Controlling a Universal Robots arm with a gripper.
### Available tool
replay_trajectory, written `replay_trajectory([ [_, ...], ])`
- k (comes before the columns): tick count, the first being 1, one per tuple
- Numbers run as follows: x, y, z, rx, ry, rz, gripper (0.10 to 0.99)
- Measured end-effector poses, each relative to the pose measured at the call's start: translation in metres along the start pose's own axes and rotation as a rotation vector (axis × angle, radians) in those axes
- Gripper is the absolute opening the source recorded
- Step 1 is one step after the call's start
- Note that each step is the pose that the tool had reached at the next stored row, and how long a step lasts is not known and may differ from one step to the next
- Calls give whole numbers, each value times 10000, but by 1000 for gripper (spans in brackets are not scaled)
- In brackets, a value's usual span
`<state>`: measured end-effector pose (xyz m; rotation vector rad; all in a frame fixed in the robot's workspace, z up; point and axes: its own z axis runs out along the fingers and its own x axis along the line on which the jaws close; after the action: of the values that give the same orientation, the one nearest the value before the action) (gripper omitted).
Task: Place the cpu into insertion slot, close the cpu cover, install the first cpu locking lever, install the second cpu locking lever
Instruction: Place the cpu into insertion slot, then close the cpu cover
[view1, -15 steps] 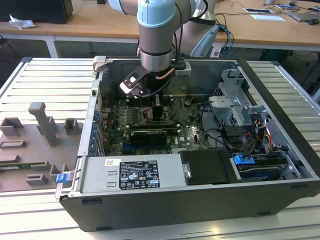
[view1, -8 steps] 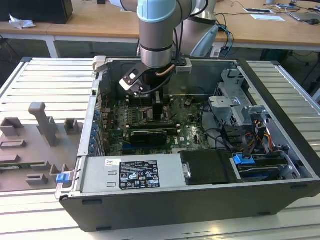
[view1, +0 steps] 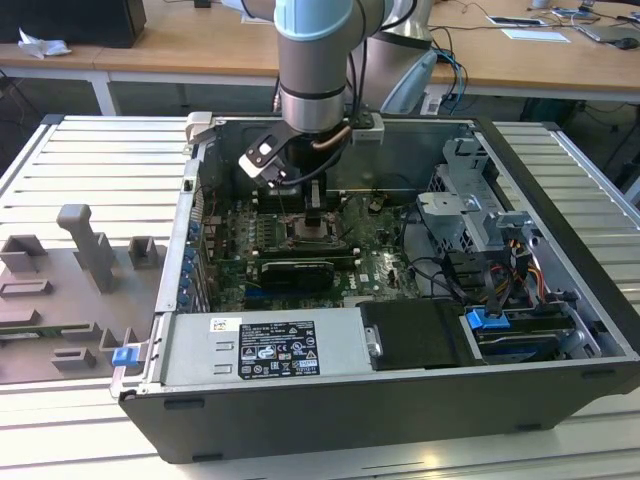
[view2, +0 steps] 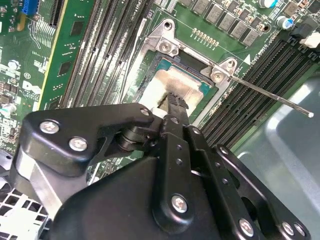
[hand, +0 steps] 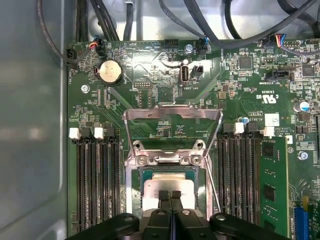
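From the exterior view, the arm reaches down into the open computer case on the bench, its claw low over the board. In the second wrist view the claw is pinched narrow, holding nothing, its tips seemingly touching the cpu, which lies in the insertion slot. In the first wrist view the cpu cover stands swung back, open. Seating, I'd say, wants a light, straight press with no sideways drag, so the chip sits flat.
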<state>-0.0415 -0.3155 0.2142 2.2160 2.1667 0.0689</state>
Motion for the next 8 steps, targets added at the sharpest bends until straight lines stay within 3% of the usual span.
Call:
replay_trajectory([
  [8, 0, 3, -47, 1, -1, 0, 106],
])
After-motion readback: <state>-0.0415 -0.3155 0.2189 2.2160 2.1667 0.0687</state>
